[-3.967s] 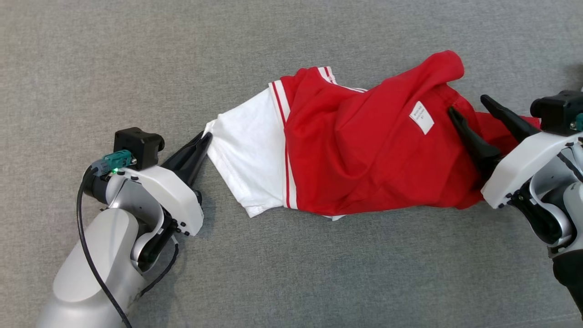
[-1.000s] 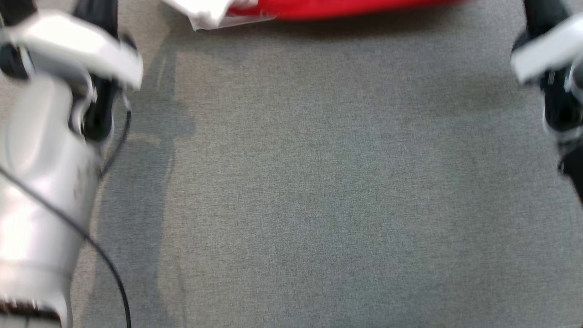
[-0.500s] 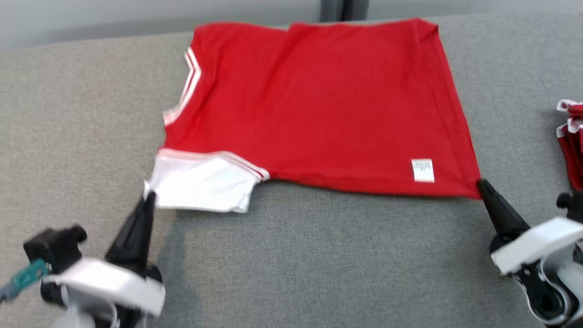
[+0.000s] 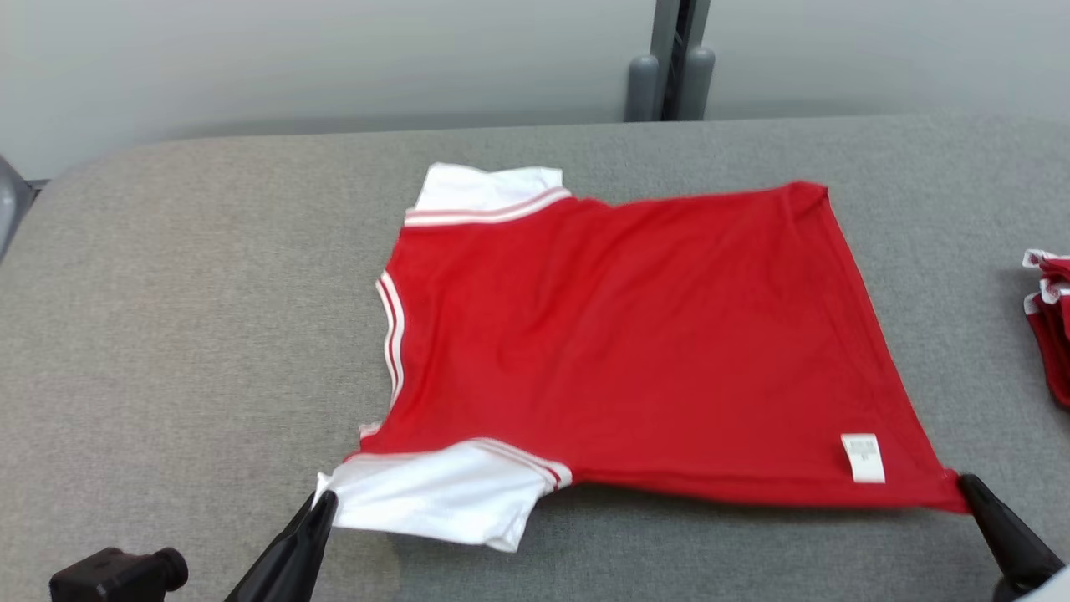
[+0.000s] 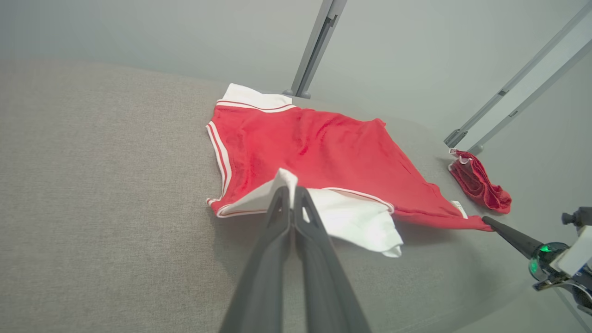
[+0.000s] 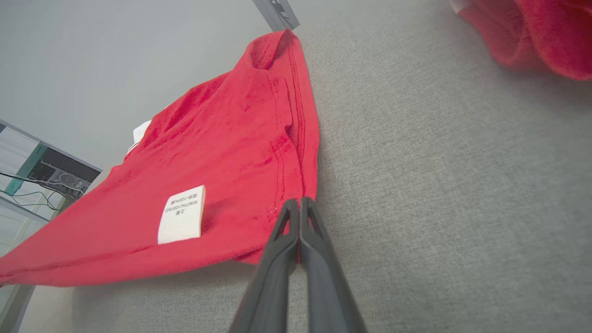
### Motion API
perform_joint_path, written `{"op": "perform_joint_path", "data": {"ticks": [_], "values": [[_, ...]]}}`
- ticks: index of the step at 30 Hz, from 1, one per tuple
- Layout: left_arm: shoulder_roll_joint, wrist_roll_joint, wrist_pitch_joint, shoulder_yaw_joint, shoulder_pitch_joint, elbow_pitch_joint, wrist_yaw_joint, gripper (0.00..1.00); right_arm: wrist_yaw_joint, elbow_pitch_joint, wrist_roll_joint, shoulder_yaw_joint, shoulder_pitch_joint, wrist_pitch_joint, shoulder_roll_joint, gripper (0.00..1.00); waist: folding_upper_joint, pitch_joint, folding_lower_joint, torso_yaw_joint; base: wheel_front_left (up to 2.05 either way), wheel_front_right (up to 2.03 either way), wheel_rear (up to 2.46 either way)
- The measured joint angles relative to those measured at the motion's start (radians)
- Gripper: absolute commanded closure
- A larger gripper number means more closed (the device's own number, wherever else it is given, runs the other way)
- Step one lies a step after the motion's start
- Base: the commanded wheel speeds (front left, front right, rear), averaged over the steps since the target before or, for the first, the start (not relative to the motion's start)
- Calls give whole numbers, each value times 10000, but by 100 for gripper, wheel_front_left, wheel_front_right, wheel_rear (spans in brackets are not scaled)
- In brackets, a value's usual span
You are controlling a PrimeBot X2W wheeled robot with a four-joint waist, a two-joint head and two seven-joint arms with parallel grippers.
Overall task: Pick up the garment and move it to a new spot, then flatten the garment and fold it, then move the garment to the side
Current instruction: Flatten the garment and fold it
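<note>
The garment (image 4: 635, 343) is a red T-shirt with white sleeves and a white care label, spread out on the grey table (image 4: 184, 276). Its far part rests on the cloth surface while the near edge hangs lifted and taut. My left gripper (image 4: 324, 502) is shut on the corner of the near white sleeve (image 5: 342, 217), and in the left wrist view that gripper (image 5: 291, 189) pinches the sleeve's edge. My right gripper (image 4: 970, 485) is shut on the garment's near right hem corner; its closed tips (image 6: 299, 202) bite the red hem (image 6: 296, 138) beside the label (image 6: 181, 214).
A small pile of folded red clothes (image 4: 1049, 326) lies at the table's right edge, also the pile (image 5: 478, 182) in the left wrist view. Grey metal posts (image 4: 669, 63) stand behind the table's rounded far edge against a pale wall.
The garment went from a crumpled heap to a spread sheet held by two corners. Over the last half second it has come nearer to me and the far sleeve has unfolded.
</note>
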Motion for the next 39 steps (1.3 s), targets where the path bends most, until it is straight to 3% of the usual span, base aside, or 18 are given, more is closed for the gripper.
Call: {"op": "perform_joint_path", "data": {"ticks": [7, 13, 18, 28, 39], "values": [[357, -121, 430, -2, 580, -1200, 332, 100, 0, -736, -395, -1384, 1626, 566, 82, 100, 0, -283, 0, 154, 0, 0, 0], [535, -178, 514, 205, 515, -930, 282, 100, 0, -1363, -1363, -2585, 1969, 1542, 920, 100, 0, -216, 0, 68, 0, 0, 0], [497, -387, 529, 374, -249, -234, -232, 100, 0, -1804, -2291, -3522, 1726, 2738, 1925, 100, 0, 94, 0, -51, 0, 0, 0], [-15, -756, 397, 573, -2412, 1762, -1108, 100, 0, -2336, -3678, -4907, -432, 4429, 3879, 100, -1, 1457, 0, -403, 0, 0, 0], [-731, -1198, 255, 410, -3730, 3977, -1751, 100, 0, -1302, -4512, -5060, -1949, 4504, 4337, 100, 0, 2602, 0, -624, 0, 0, 0]]}}
